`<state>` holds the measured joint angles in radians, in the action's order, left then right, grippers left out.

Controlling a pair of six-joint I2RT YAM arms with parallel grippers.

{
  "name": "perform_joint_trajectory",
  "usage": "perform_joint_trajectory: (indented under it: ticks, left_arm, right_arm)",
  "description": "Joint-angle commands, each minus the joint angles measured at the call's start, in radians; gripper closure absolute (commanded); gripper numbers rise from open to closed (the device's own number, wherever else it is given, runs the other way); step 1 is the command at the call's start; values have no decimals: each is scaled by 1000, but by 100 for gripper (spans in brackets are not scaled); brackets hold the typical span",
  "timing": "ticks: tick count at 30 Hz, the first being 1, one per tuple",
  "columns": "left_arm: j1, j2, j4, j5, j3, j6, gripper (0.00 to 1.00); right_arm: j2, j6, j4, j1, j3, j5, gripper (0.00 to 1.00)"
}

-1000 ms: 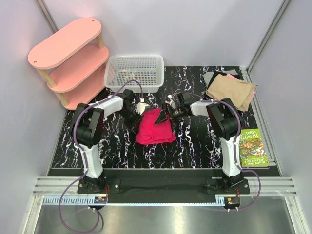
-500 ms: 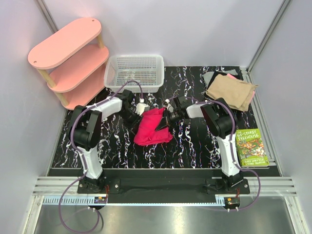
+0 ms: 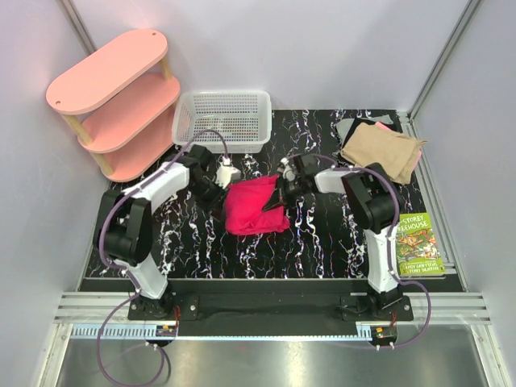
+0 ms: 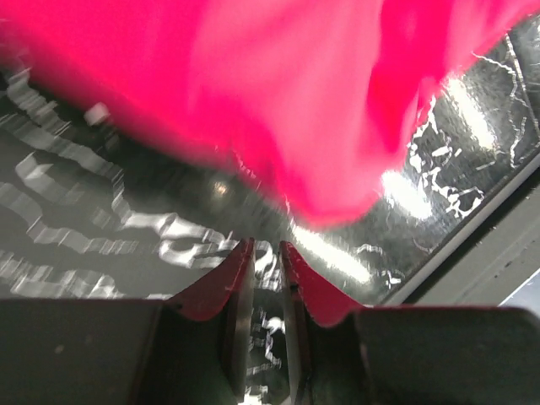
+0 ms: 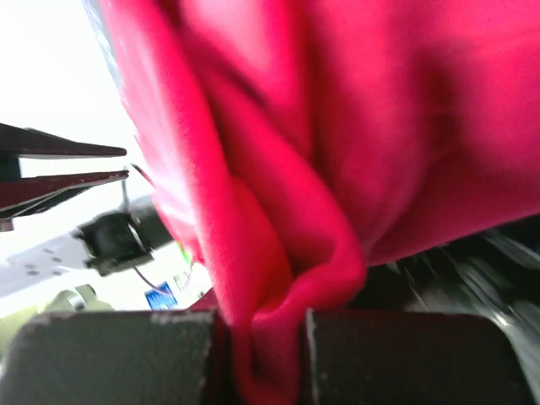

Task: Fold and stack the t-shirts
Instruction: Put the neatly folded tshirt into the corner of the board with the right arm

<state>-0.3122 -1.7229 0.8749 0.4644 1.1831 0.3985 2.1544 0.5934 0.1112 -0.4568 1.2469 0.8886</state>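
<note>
Crimson-pink tee (image 3: 254, 208) is seen bunched mid-counter (image 3: 322, 238). Its 3 o'clock edge is clamped by right end effector (image 5: 263, 354), probably for folding over. Left end effector (image 4: 263, 246), at 9 o'clock, is held slightly apart, with no cloth seen between.

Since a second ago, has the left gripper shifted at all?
Yes, slightly. In the top view the left gripper, at the crimson t-shirt's edge, has drifted left, now nearer under the white mesh basket's middle.
</note>
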Motion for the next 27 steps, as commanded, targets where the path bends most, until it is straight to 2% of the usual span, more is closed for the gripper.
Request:
perform_joint_trajectory:
  ticks: [1, 8, 14, 20, 27]
  left_arm:
    - [85, 144, 71, 3, 68, 42, 77]
    - [222, 269, 148, -9, 64, 115, 76]
    - [266, 333, 168, -13, -3, 160, 76]
    - [298, 359, 176, -13, -25, 183, 76]
    - [335, 365, 188, -18, -34, 218, 76]
  right_arm:
    - [-155, 5, 41, 157, 58, -34, 100]
    - [-185, -21, 177, 276, 224, 7, 100]
    - [-173, -81, 332, 363, 402, 6, 100]
    - [-110, -99, 432, 509, 597, 44, 100]
    - [-67, -64, 459, 671, 723, 113, 100]
